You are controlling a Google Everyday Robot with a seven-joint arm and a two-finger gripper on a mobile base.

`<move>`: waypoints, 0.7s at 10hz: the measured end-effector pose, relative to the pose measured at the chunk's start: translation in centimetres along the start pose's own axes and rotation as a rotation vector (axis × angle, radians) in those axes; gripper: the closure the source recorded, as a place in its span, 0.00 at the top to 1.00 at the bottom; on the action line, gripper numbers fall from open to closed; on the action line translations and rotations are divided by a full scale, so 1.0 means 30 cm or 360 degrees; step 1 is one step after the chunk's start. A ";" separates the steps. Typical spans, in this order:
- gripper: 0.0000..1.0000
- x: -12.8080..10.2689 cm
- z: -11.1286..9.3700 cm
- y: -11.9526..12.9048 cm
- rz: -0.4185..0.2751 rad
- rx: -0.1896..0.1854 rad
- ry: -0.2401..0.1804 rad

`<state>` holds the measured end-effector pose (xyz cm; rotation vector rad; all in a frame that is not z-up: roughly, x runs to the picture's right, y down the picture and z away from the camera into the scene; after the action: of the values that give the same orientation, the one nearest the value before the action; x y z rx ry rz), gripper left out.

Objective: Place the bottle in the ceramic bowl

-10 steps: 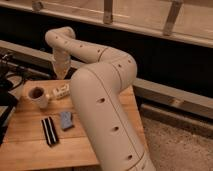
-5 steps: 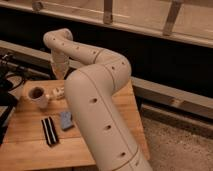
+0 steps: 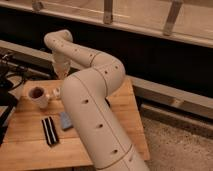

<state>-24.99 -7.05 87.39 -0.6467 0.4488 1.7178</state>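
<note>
The bottle [image 3: 54,93] is a small cream-white thing lying on the wooden table [image 3: 30,150], just right of a white cup; my arm partly covers it. My gripper [image 3: 61,74] hangs at the end of the white arm, pointing down, directly above the bottle and a little clear of it. The ceramic bowl does not show as a whole. A dark shape at the table's left edge [image 3: 5,112] is cut off by the frame, and I cannot tell what it is.
A white cup with a dark inside [image 3: 38,96] stands left of the bottle. A black block with white stripes and a small blue-grey block [image 3: 65,120] lie nearer the front. My bulky arm [image 3: 95,125] covers the table's right half. Dark cables lie at the far left.
The big arm links have swung left and closer to the camera, covering more of the table. The gripper stays above the bottle, slightly lower.
</note>
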 end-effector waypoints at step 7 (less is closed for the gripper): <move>0.80 0.054 0.127 -0.022 0.0172 -0.0184 0.0100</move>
<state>-25.31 -3.36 89.33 -0.7736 0.4373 1.8401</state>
